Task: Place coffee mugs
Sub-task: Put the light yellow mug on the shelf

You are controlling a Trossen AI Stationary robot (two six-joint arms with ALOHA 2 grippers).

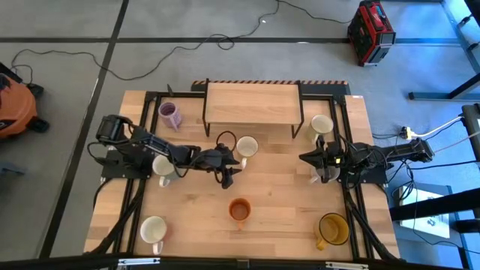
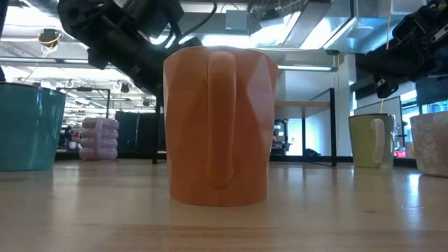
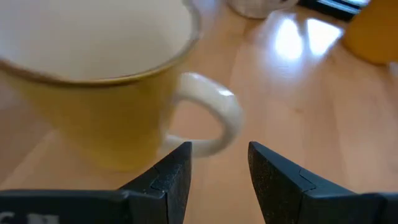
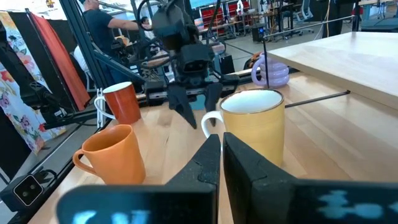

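A pale yellow-cream mug (image 3: 93,74) with a white handle (image 3: 214,118) stands upright on the wooden table (image 1: 285,202), a little left of centre, in front of the shelf. My left gripper (image 3: 219,155) is open, slanting down close to that handle. The handle's loop lies just ahead of the gap between the fingertips, apart from them. The right wrist view shows the same mug (image 4: 254,124) with my left gripper (image 4: 194,115) beside its handle. My right gripper (image 4: 221,144) is shut at the table's right side (image 1: 304,157), with nothing in it.
An orange mug (image 1: 239,211) stands at the near centre, a red-orange one (image 1: 153,229) at the near left and an amber one (image 1: 333,229) at the near right. A lilac mug (image 1: 169,115) is at the far left. A wooden shelf (image 1: 253,103) stands at the far centre.
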